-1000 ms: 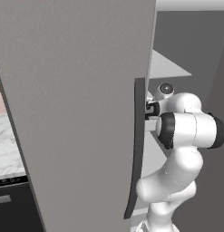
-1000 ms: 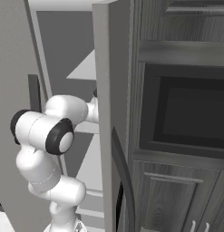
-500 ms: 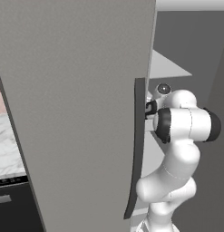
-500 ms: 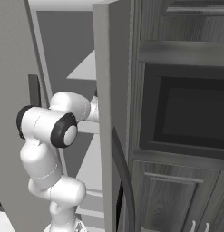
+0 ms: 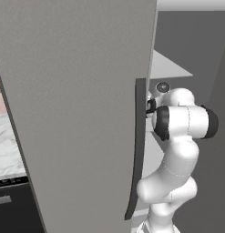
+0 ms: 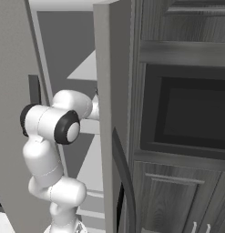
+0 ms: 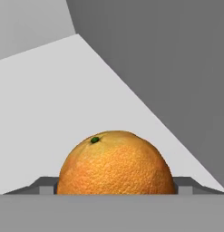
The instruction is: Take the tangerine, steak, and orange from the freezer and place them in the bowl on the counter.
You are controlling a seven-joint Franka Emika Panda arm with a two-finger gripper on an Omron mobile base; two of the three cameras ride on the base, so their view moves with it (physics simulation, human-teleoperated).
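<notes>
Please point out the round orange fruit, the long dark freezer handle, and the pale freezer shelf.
Round orange fruit [image 7: 115, 164], hand view, middle of its peel.
Long dark grey freezer handle [image 5: 138, 141], left base view, mid-length.
Pale freezer shelf [image 7: 59, 104], hand view, bare surface behind the fruit.

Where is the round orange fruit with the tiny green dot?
In the hand view, the round orange fruit sits low at centre on the freezer's pale shelf, right between the gripper fingertips.

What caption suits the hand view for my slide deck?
Gripper straddling an orange on a pale freezer shelf.
</notes>
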